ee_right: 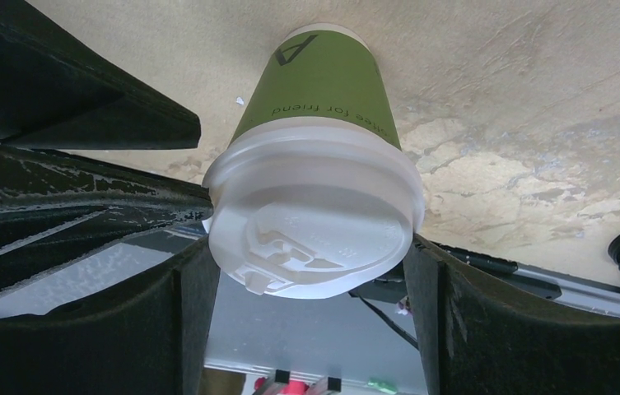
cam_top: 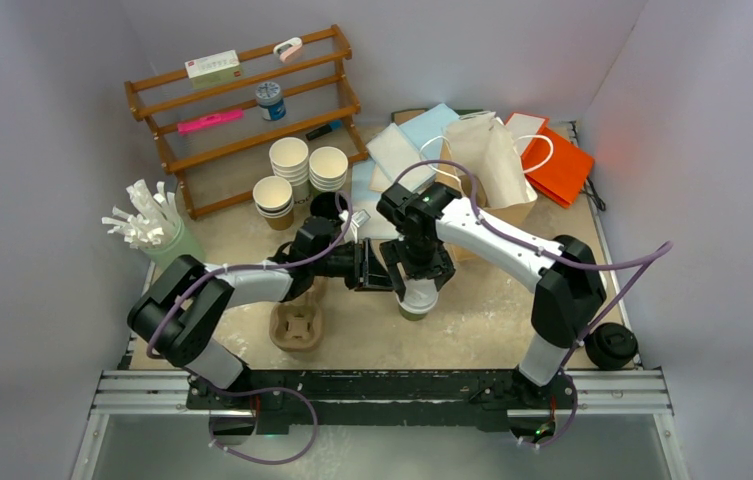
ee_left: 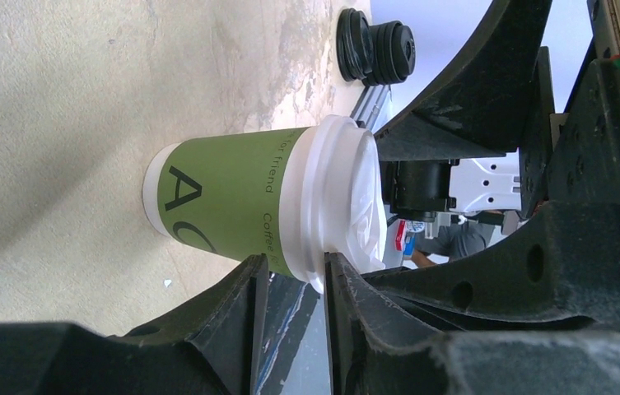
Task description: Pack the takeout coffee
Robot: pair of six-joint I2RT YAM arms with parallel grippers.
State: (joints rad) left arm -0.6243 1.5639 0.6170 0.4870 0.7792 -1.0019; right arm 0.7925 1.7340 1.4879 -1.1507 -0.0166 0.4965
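The takeout coffee here is a green paper cup [cam_top: 415, 306] [ee_left: 224, 197] [ee_right: 323, 78] with a white plastic lid [ee_left: 343, 197] [ee_right: 314, 218], standing upright on the table just right of centre. My right gripper [cam_top: 418, 282] [ee_right: 310, 267] comes down from above, and its fingers [ee_right: 195, 304] press the lid's rim on both sides. My left gripper [cam_top: 377, 270] [ee_left: 294, 271] reaches in from the left. It is closing on the lid's edge, one finger [ee_left: 249, 280] under the rim and the other at the lid's side.
A pulp cup tray [cam_top: 297, 327] lies near the left arm. Black lids [cam_top: 612, 345] [ee_left: 376, 49] sit at the right front edge. Stacks of open paper cups [cam_top: 297, 170], a wooden rack [cam_top: 242, 100], a cup of white sticks [cam_top: 147, 225] and paper bags [cam_top: 492, 160] stand behind.
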